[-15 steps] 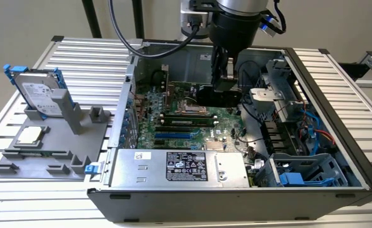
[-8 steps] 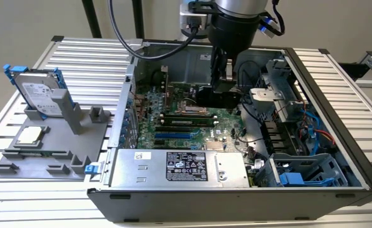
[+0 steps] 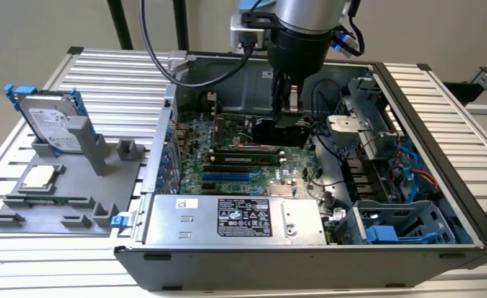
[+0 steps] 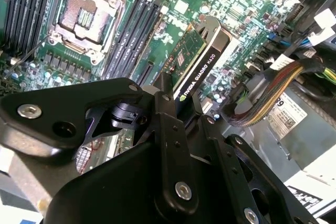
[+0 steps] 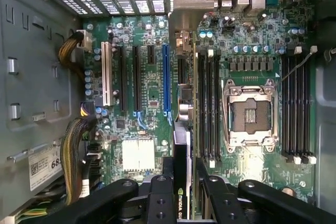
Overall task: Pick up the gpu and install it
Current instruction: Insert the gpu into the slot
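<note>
We see the tool closed on the gpu, holding it on edge inside the open case, above the motherboard. In the exterior view the arm comes down in the upper middle of the frame. At the left of that frame a hard drive and a CPU sit in a grey holder on the bench.

Gpu: thin card, black shroud, green board, held on edge, centre frame in both wrist views, above motherboard.
</note>
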